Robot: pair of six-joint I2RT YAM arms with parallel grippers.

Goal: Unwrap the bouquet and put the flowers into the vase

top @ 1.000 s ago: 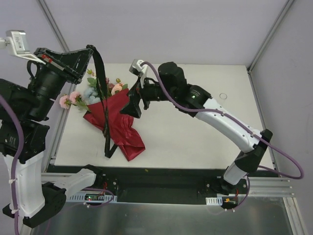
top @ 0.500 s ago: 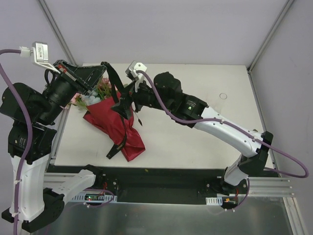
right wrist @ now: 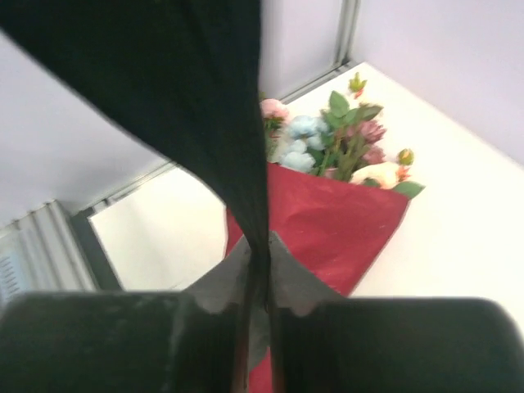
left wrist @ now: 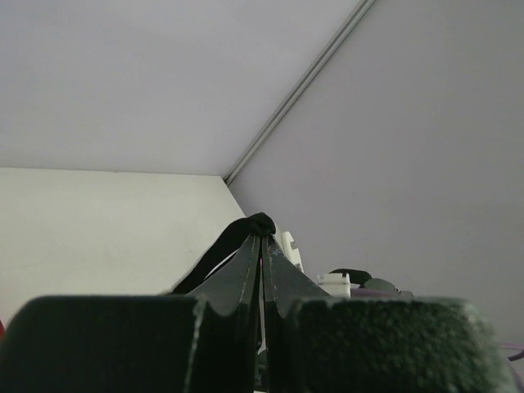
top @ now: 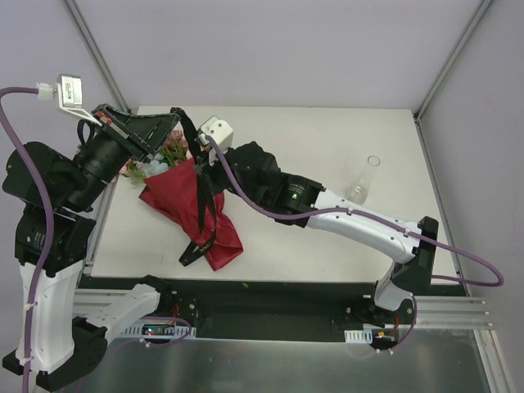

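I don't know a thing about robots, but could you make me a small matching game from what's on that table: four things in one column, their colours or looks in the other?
Things:
1. ribbon
2. wrapping paper
3. vase
4. flowers

Descriptions:
A. clear glass, standing apart from the bundle
B. dark red
C. black
D. pink, pale blue and green, poking out of one end of the wrap

Pairs: 1-C, 2-B, 3-A, 4-D

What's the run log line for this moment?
left gripper: shut on ribbon | right gripper: shut on ribbon | bouquet: wrapped | vase: empty
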